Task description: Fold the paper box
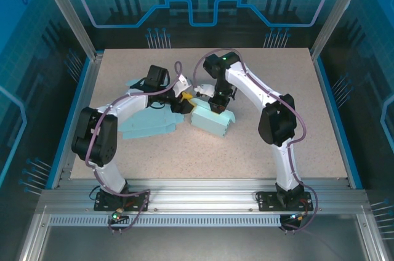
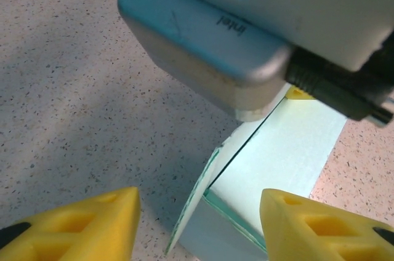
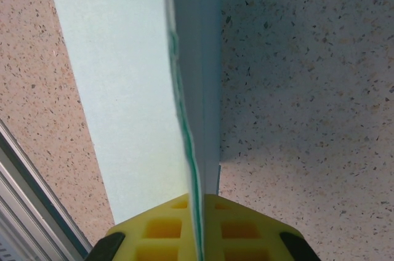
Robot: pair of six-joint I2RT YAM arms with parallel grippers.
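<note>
The paper box point(image 1: 212, 119) is pale teal and partly folded, and it sits on the speckled table near the middle. My right gripper point(image 1: 217, 106) comes down on it from above. In the right wrist view its yellow fingers point(image 3: 154, 230) are shut on an upright wall of the box point(image 3: 191, 119), seen edge-on. My left gripper point(image 1: 183, 102) is just left of the box. In the left wrist view it stands open point(image 2: 200, 212), and a corner of the box point(image 2: 271, 156) with a loose flap lies between its yellow fingertips point(image 2: 80, 224), touching neither.
A flat pale teal sheet point(image 1: 144, 127) lies on the table under my left forearm. The right arm's grey wrist camera point(image 2: 203, 45) hangs close above the left gripper. A metal rail point(image 3: 24, 187) runs along the table's edge, and blue panels wall the table in.
</note>
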